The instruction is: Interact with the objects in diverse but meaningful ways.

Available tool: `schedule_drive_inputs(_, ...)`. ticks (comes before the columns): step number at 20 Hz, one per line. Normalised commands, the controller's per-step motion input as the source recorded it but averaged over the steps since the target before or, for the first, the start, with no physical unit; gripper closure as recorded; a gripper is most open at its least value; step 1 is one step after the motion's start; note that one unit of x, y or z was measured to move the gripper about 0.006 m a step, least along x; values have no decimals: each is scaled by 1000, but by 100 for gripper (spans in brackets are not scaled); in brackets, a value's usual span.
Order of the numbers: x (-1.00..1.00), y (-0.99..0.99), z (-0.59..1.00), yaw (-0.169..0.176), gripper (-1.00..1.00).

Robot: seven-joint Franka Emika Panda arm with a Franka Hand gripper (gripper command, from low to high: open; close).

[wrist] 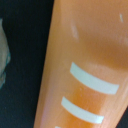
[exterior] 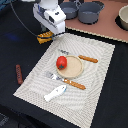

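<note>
One risk: hand [exterior: 46, 35] is open at the bread block [exterior: 45, 36] at the placemat [exterior: 100, 75] corner, not gripping it yet; a shallow hold could drop it; tomato [exterior: 61, 62] sits on plate [exterior: 75, 71].

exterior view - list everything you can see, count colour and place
placemat: 1, pale striped, on the dark table
plate: 1, tan, mid placemat
tomato: 1, red, on the plate
fork: 1, orange handle, beside the plate
knife: 1, orange handle, plate's far side
fish: 1, white, placemat's near edge
sausage: 1, dark brown, off the placemat, exterior view's left
pots: 2, grey, far side
bread block: 1, yellow-orange, under the open gripper
gripper: 1, white, above the placemat's far corner
</note>
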Motion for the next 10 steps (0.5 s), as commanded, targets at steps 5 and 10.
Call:
schedule_drive_inputs(5, -298, -70, -213, 55, 100)
schedule_drive_inputs(10, -178, -6, -177, 55, 100)
